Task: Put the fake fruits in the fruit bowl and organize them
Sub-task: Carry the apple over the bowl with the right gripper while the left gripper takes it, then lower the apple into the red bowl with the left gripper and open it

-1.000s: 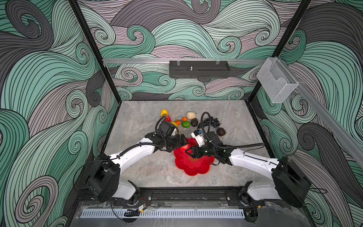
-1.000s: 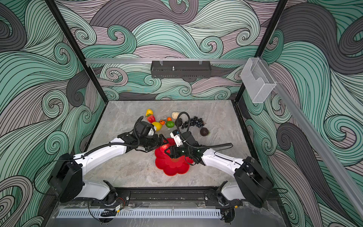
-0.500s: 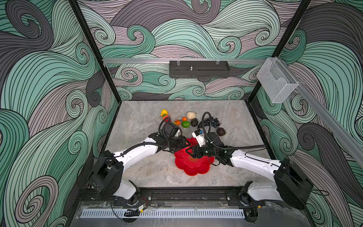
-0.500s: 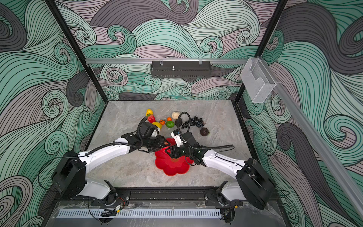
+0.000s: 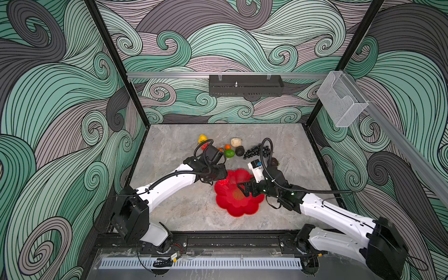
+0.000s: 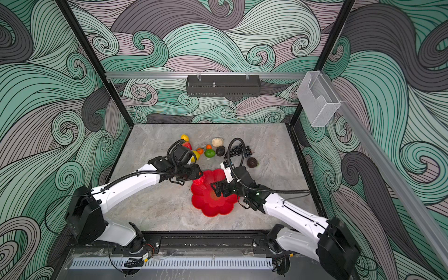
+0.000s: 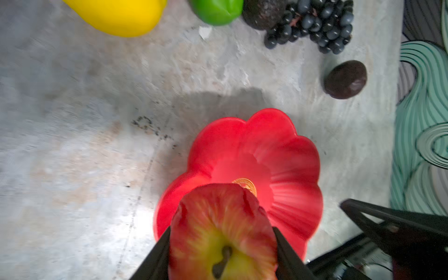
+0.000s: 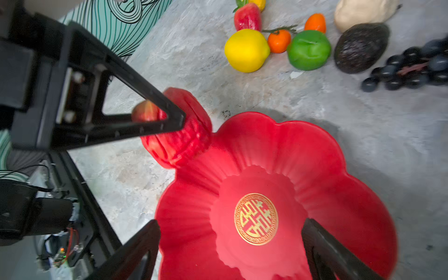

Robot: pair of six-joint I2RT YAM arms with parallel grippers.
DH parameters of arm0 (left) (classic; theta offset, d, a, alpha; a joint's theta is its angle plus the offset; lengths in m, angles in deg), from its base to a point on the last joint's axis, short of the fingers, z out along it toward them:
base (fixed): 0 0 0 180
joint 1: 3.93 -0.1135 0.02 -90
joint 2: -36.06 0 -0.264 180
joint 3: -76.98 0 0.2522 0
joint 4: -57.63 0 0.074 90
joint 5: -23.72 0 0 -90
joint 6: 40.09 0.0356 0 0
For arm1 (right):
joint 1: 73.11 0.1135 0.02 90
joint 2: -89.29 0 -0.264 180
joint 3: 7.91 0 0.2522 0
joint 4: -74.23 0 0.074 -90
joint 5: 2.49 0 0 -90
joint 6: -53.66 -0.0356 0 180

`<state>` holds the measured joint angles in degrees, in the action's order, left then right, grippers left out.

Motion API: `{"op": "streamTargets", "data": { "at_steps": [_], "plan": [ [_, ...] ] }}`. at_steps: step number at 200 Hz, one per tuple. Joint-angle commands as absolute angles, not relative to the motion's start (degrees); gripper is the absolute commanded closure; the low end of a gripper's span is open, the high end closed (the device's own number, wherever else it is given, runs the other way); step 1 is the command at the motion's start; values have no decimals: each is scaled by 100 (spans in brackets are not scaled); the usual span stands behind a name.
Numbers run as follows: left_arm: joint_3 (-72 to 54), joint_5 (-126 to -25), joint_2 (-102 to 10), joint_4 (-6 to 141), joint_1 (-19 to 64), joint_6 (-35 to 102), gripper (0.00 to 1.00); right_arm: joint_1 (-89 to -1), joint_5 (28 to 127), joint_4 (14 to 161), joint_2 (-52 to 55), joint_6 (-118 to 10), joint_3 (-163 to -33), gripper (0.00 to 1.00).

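My left gripper (image 7: 223,242) is shut on a red apple (image 7: 223,232) with a yellow-green stem end and holds it above the far-left rim of the red scalloped fruit bowl (image 5: 242,213) (image 6: 211,211) (image 7: 266,121) (image 8: 278,126). From the right wrist the apple (image 8: 179,138) hangs just outside that rim. My right gripper (image 8: 231,221) (image 5: 242,189) stands open above the bowl with nothing between its fingers. The bowl's floor shows only a gold emblem. Behind the bowl on the table lie the lemon (image 8: 246,49), lime (image 8: 309,49), strawberry (image 8: 247,17), two small oranges (image 8: 278,41) and the grape bunch (image 8: 412,68).
A beige lump (image 5: 236,142), a dark rough fruit (image 5: 240,150) and a brown lump (image 5: 274,162) lie behind the bowl. The arms are apart, the left at the bowl's left rim and the right over its middle. Patterned walls close in the grey table on three sides.
The left jaws have shut on the apple, which sat between both grippers before. The right jaws have opened wide and now hang over the bowl.
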<state>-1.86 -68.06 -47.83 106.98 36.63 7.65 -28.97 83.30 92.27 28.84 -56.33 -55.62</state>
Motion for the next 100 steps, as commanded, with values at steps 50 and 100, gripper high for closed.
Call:
{"op": "streamTargets", "data": {
  "at_steps": [50,100],
  "plan": [
    [-494,-5464,-5337,10290,4900,1590,49,-3150,11203,9648,4625,-6003,-4589,3],
    [-755,-5297,-6135,9719,5438,1828,48,-3433,11497,9686,4996,-6321,-4250,3]
  ]
}}
